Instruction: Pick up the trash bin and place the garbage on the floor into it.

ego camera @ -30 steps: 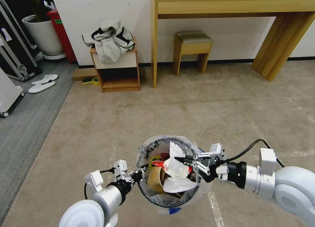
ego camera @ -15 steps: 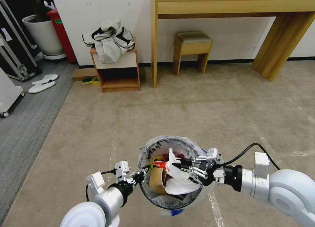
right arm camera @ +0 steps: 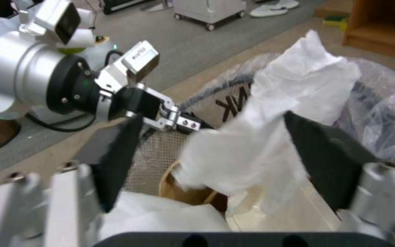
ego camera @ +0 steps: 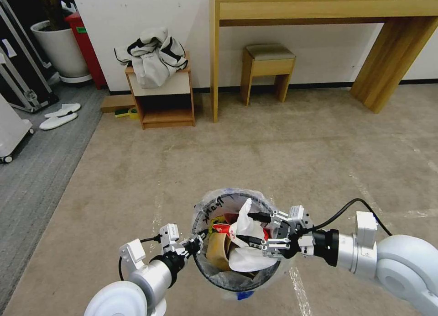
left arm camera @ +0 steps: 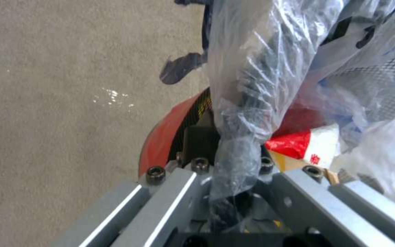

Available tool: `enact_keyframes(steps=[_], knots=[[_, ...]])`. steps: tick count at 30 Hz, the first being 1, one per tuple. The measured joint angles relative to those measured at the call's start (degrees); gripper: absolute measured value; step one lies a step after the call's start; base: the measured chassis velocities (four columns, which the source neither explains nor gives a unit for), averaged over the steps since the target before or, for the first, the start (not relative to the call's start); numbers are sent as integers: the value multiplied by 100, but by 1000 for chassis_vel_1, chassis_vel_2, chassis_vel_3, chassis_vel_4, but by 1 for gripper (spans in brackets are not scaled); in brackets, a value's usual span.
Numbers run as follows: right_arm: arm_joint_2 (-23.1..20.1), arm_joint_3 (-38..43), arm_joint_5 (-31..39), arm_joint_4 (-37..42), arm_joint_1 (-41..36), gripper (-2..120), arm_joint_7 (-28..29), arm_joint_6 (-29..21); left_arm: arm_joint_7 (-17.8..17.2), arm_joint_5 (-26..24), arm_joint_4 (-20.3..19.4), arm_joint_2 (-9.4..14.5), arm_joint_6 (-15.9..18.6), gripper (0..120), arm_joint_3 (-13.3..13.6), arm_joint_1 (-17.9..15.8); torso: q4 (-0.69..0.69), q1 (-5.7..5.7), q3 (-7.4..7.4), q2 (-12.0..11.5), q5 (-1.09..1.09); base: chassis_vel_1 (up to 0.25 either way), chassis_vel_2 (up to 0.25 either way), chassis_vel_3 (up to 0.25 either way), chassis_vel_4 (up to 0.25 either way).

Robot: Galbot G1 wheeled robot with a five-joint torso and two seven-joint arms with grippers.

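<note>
Head view — my left gripper (ego camera: 197, 243) jaws clamp the trash bin (ego camera: 214, 276) rim, holding it up | right gripper (ego camera: 255, 228) jaws spread wide over it, letting white tissue (ego camera: 244, 220) drop in.

Both arms are showing glossy white rounded shells, brushed silver cylindrical wrists and black collars. The left gripper (ego camera: 197, 243) is carrying a small white camera box and a thin black cable; in the left wrist view its grey metal links are showing black hex screws. The right gripper (ego camera: 252, 226) is wearing a white box, silver linkages with dark screws, black finger pads (right arm camera: 325, 161), and a thick black looping cable.
</note>
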Motion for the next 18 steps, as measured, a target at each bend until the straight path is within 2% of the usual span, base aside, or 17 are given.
enact_keyframes(steps=[2,15,18], knots=[[0,35,22,16,1,98,-24,7,11,25,39,-32,-1,2,-1,-21,0,0,0,0,0,0,0,0,0],[-43,170,136,130,-19,100,-210,9,67,69,167,-71,-40,2,-91,-63,0,0,0,0,0,0,0,0,0],[-120,292,145,164,-27,100,-483,-3,71,79,185,-118,-46,2,-88,-82,0,0,0,0,0,0,0,0,0]])
